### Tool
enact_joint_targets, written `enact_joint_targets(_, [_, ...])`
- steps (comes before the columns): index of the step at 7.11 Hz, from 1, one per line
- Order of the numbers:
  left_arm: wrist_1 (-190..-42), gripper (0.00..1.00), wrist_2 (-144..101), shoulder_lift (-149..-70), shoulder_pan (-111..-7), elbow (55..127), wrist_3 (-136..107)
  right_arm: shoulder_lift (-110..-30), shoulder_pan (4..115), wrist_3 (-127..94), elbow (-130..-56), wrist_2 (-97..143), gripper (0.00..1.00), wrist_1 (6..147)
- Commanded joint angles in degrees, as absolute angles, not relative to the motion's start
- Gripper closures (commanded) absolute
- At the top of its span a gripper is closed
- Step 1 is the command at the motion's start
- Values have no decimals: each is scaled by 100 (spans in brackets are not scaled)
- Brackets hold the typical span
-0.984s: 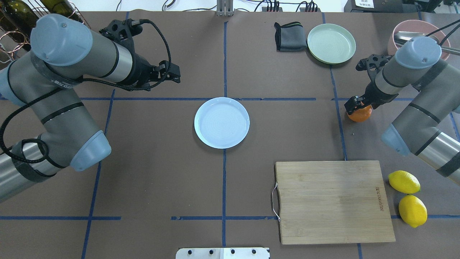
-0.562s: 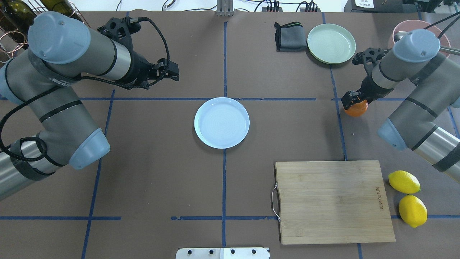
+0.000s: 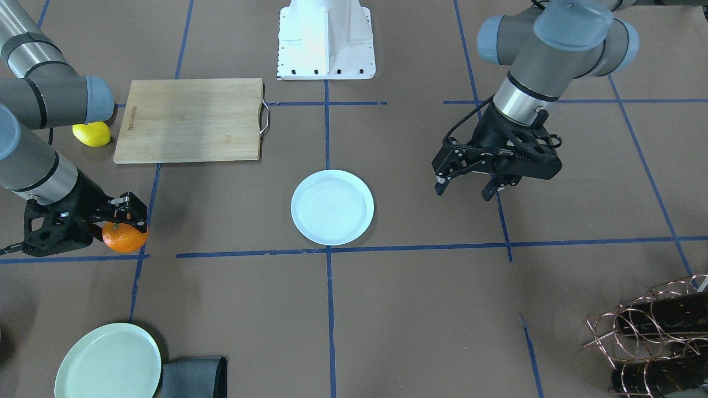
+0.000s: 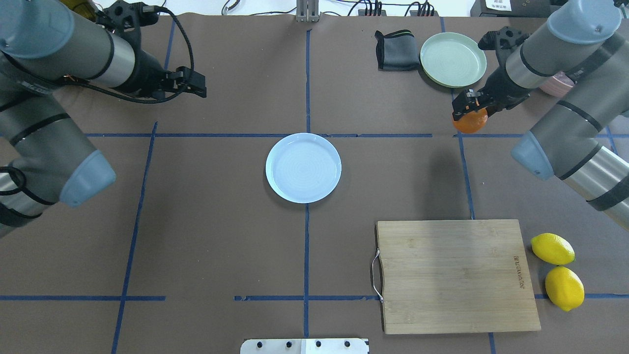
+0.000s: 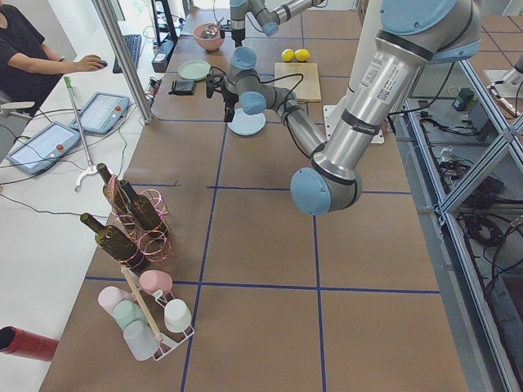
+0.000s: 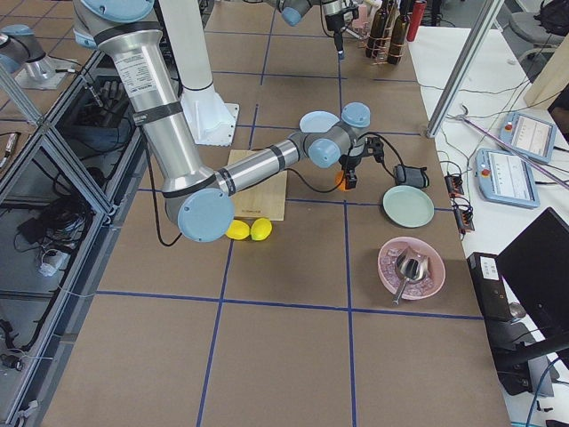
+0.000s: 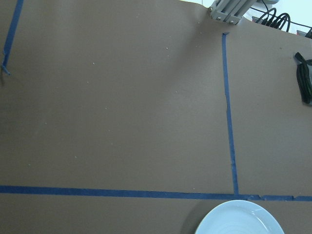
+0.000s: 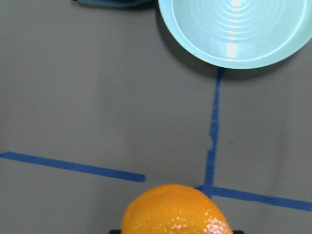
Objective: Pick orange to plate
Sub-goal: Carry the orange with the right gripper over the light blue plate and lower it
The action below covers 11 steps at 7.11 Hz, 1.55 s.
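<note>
The orange hangs clear of the table with my right gripper shut on it from above, near the right blue tape line. The front view shows the same orange between the black fingers, and it fills the bottom of the right wrist view. The pale bluish-white plate lies bare at the table's centre, well to the left of the orange. My left gripper hovers open over the far left of the table, nothing between its fingers. The plate's rim shows in the left wrist view.
A mint-green plate and a folded grey cloth lie just beyond the orange. A wooden cutting board and two lemons sit near right. A pink bowl stands far right, a wine rack far left.
My right gripper has lifted the orange off the table and carried it away from me and a little leftward. My left arm has drawn back toward the far left corner.
</note>
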<state>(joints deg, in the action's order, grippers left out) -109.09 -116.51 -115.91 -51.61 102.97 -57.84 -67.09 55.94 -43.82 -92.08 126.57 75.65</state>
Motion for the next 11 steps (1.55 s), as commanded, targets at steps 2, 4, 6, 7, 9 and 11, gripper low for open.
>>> enact_joint_targets(2, [-10863,0,-12243,-10874,-6045,10336,-4214,-5856,4715,-6541,-9308,12168,100,7550])
enact_joint_targets(4, [-10872,0,-12243,-10592,-6283,10327,-3693,-5111,3783,-7782,-8898,11078,100,7567])
enact_joint_targets(6, [-10872,0,-12243,-10539,-6354,10318,-3691,-3950,3245,-8575,-7677,10329,100,7532])
enact_joint_targets(7, [-10872,0,-12243,-10538,-6354,10318,-3691,-3825,3113,-8674,-7516,10240,100,7532])
enact_joint_targets(9, [-10872,0,-12243,-10538,-6390,10318,-3691,-3832,3032,-8640,-7436,10142,40,7541])
enact_joint_targets(11, [-10889,0,-12243,-10529,-6390,10318,-3587,-3841,3058,-8491,-7436,10195,0,7593])
